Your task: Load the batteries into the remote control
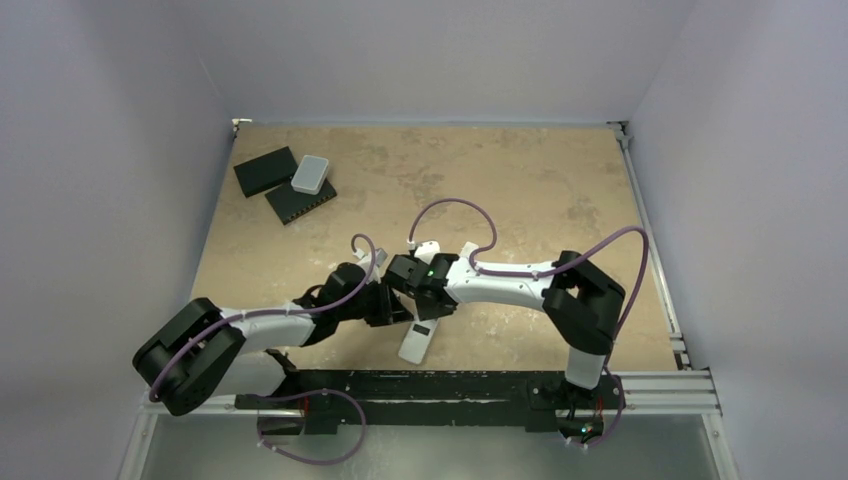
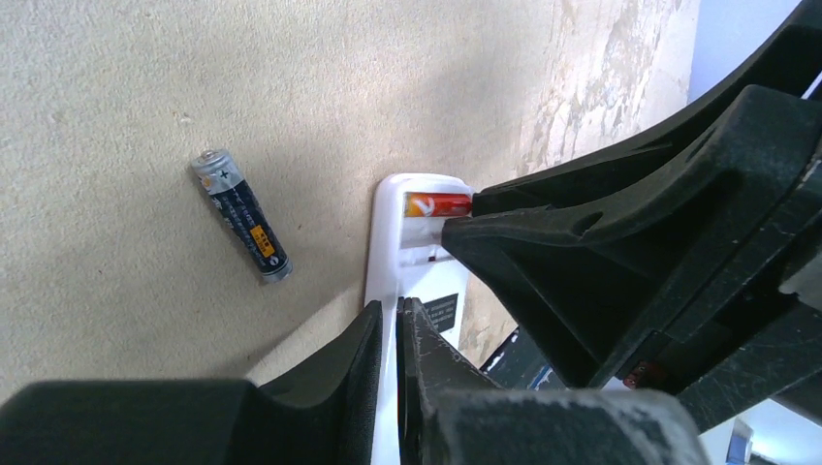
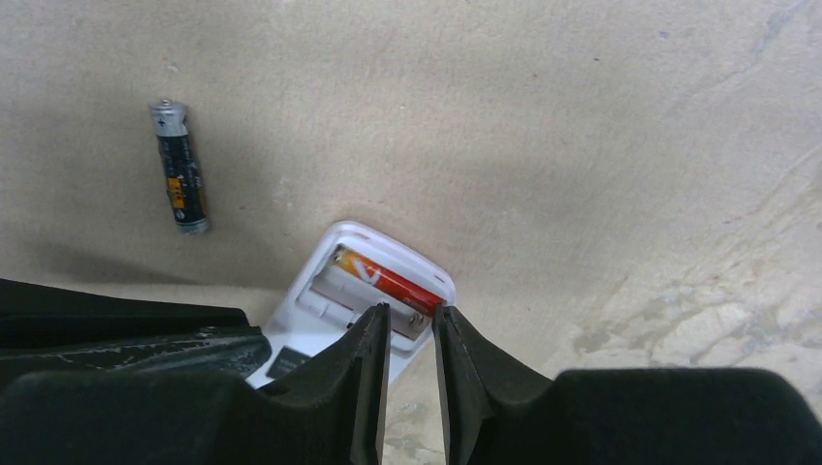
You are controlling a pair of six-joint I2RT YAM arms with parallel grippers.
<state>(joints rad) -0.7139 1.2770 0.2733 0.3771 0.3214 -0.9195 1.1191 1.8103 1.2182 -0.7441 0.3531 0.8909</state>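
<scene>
- Pinching the remote control [image 2: 388, 247] by one long edge, the left gripper [image 2: 390, 308] is showing only a thin strip of white casing between its almost closed fingers.
- Lying back-up near the front edge of the table [image 1: 500, 180], the remote control is baring its open battery bay.
- The reddish-orange battery [image 3: 383, 279] is sitting in that bay, in the slot along the end wall.
- The right gripper [image 3: 412, 312] is poised at that battery's near end with its fingers a narrow gap apart; whether they are clamping it cannot be told.
- The dark battery [image 3: 179, 167] is lying loose on the table, apart from the remote control.
</scene>
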